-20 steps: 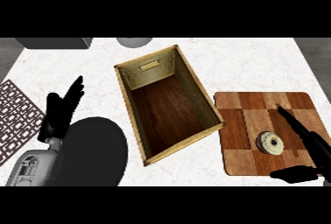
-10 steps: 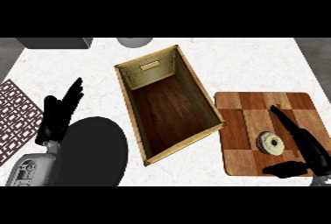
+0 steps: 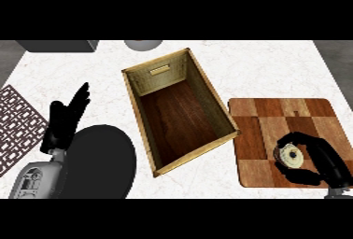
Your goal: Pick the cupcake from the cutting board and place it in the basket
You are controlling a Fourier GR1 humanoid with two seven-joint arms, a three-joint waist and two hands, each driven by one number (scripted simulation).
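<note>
I am seeing my right hand curling round the cupcake at the lower right of the view: the fingers are arching over its top and far side, and the thumb is hooking in beneath it, so the hand is closing on it rather than lying flat. The cupcake is sitting on the cutting board, toward the board's near half, and I cannot tell whether it is clear of the surface. It is showing as a small round pale thing with a dark centre (most of its rim is showing between the black fingers).

My left hand is resting at the left side, fingers straight and pointing up, touching nothing.

There is one cutting board, a rounded rectangle of wood in a checker of lighter and darker brown blocks. Just beside it on the left is lying one basket, a long open rectangular box set at a slant, with pale woven-looking walls, a dark wood-grain floor and a slot handle in its far end. Its near right corner is coming close to the board's left edge.

The counter is white with faint marbled veins. One dark round plate is lying at the lower left, and a brown lattice mat is showing at the left edge.
</note>
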